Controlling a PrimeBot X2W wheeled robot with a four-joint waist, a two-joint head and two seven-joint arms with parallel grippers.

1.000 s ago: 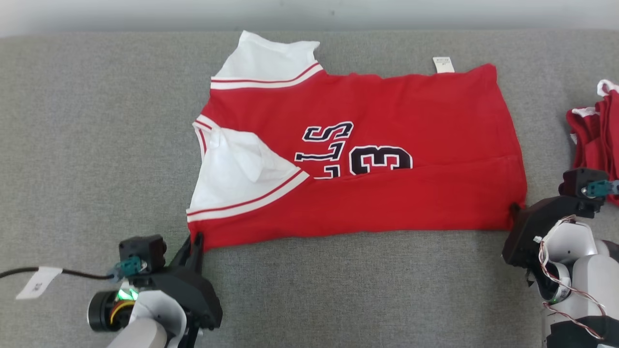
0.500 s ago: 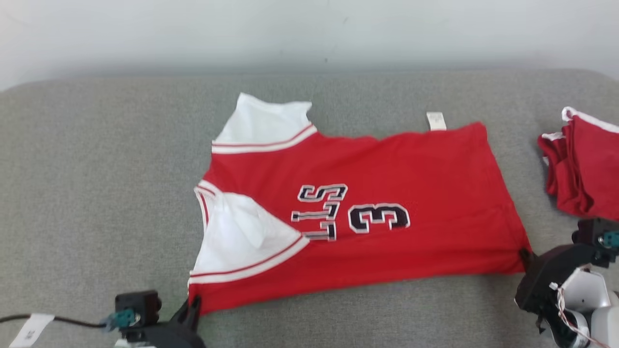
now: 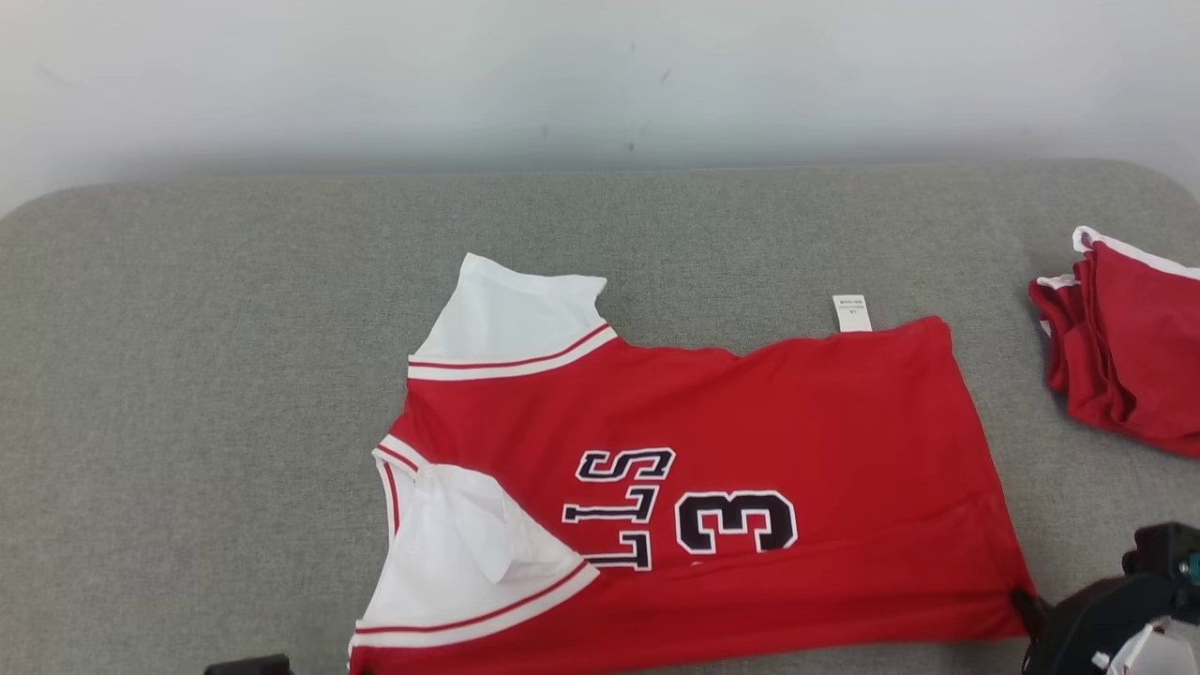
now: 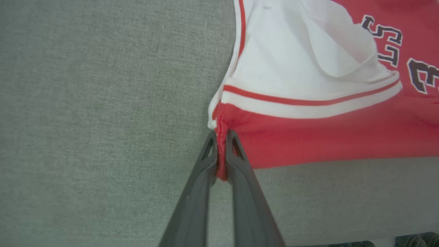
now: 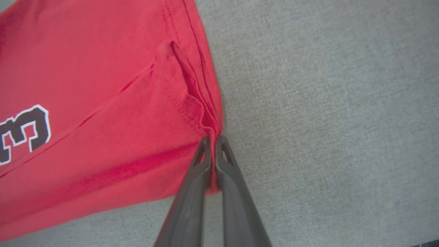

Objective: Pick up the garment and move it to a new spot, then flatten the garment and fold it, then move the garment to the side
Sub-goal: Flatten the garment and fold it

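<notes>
One left gripper and one right gripper, each of two long, dark, tapering fingers, are being held shut on one red knit jersey with two white, red-striped sleeves: the left on the near sleeve-side corner, the right on the near hem corner. The jersey is being supported, spread out, toward the front of one grey woven surface. One white label is projecting from its far edge. One folded red cloth pile is lying apart at the right.

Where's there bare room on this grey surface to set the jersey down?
Widest bare patch: grey surface left of the jersey. A band also runs between jersey and wall. Crowded right, by the red pile.
</notes>
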